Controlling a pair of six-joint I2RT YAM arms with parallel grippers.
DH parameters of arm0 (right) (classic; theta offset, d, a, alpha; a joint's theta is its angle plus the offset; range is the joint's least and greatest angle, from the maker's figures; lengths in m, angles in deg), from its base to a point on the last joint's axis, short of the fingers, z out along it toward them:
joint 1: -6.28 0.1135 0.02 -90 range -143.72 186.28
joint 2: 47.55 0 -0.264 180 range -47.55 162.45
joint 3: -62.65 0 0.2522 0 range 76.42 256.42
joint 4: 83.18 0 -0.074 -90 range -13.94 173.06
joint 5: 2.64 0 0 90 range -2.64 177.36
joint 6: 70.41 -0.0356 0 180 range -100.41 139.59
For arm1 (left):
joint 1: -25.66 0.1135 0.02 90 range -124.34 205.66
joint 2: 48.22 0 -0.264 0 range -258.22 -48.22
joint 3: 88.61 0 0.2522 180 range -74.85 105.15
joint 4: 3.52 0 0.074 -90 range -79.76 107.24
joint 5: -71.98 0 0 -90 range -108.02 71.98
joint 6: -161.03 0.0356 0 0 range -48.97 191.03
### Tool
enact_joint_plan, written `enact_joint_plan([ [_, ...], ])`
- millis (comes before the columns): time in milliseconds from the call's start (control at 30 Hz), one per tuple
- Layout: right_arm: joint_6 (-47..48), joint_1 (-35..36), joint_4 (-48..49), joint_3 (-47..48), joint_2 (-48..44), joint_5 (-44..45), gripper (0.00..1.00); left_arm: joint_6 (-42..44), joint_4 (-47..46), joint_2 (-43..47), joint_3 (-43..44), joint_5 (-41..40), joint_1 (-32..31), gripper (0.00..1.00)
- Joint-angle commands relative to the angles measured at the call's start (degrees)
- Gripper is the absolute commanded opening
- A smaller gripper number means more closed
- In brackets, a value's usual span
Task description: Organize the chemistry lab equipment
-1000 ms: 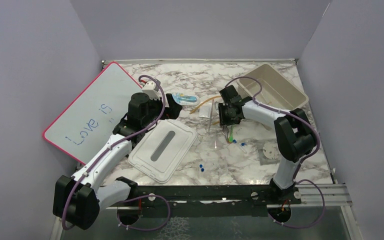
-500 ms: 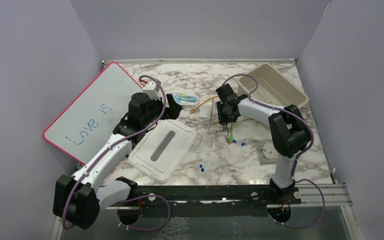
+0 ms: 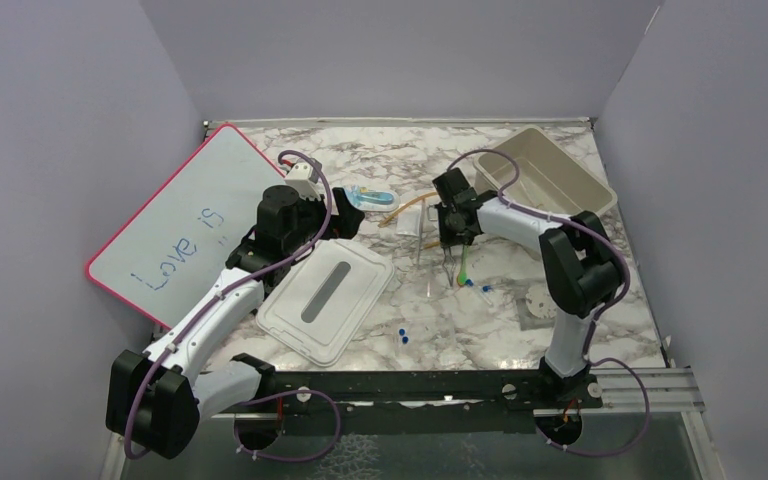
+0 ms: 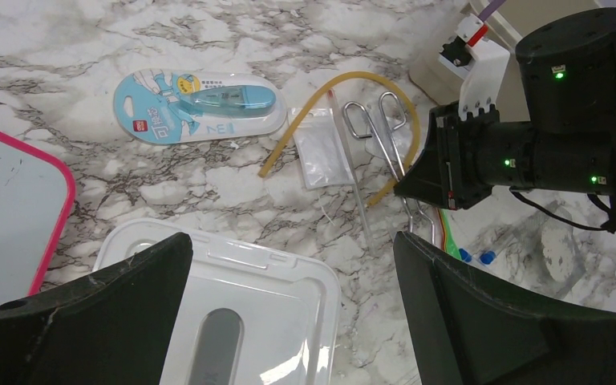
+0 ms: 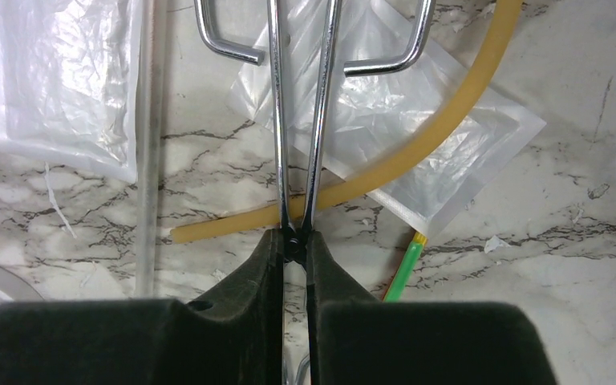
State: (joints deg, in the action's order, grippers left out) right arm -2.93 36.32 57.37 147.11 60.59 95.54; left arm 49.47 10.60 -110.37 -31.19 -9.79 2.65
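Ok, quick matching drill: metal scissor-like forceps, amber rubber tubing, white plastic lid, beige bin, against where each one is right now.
1 metal scissor-like forceps
2 amber rubber tubing
3 white plastic lid
4 beige bin

A in the far right corner
B pinched in the right gripper
C lying flat by the open left gripper
D curving beneath the forceps

Pairs: 1-B, 2-D, 3-C, 4-A
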Motion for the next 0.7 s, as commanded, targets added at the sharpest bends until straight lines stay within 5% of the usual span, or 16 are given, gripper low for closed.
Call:
enact_joint_plan([
  [0,-0.2,0.5,2.6,-1.6,-5.1,-2.0,0.05,0.9,-0.4,0.4,1.2,0.3,-0.2,0.99],
  [367,3.1,0.5,5.9,-0.3,-15.2,-3.4,0.01,0.8,-0.4,0.8,1.0,0.6,-0.2,0.99],
  [667,13.2,-1.4,2.9,11.5,-16.8,1.4,0.01,0.6,-0.8,0.8,0.9,2.2,-0.2,0.99],
])
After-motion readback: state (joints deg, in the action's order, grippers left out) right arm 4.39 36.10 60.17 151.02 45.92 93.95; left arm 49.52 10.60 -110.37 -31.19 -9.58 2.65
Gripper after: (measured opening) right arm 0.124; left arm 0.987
